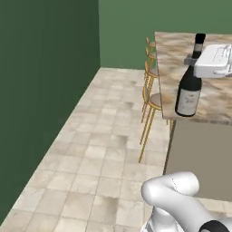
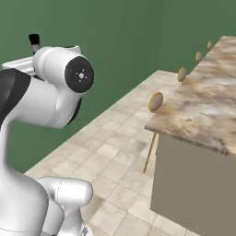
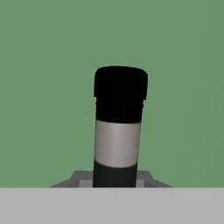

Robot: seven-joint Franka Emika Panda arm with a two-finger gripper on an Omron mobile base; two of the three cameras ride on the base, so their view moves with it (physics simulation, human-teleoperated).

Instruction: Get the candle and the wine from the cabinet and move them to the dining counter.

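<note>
Short of the near corner of the island: the robot's hand holds the wine (image 1: 189, 88) by its neck, the bottle's base in the air, not yet over the stone.
Dining worktop (image 1: 213, 97): a wide marbled beige-brown slab with an overhanging edge; in the left base view the bottle hangs in front of that near edge, only overlapping it, with bare stone stretching away behind it.
Stools (image 1: 151, 102): a row of thin-legged golden seats tucked along the island's side, just below the worktop's corner.
Wine, position: upright in the air, short of the worktop; its base does not yet touch the stone.
Wine, long axis: vertical, black cap (image 3: 120, 83) pointing straight up, heavy dark body and pale label below.
Fingers (image 3: 116, 177): pinching the bottle's neck just under the pale band, one to each side, seen in the hand view.
Step in hand: carrying the wine towards the dining worktop, by my judgement.
How to do it well: once over the stone, lower straight along the bottle's own axis so the base meets the stone flat; a tall, narrow bottle will tip if it lands on one edge.
Placement: move it well in from the overhang before letting go, since the corner leaves little margin.
Release: spread the fingers only once the base is fully borne, then lift clear straight up past the cap without brushing it.
</note>
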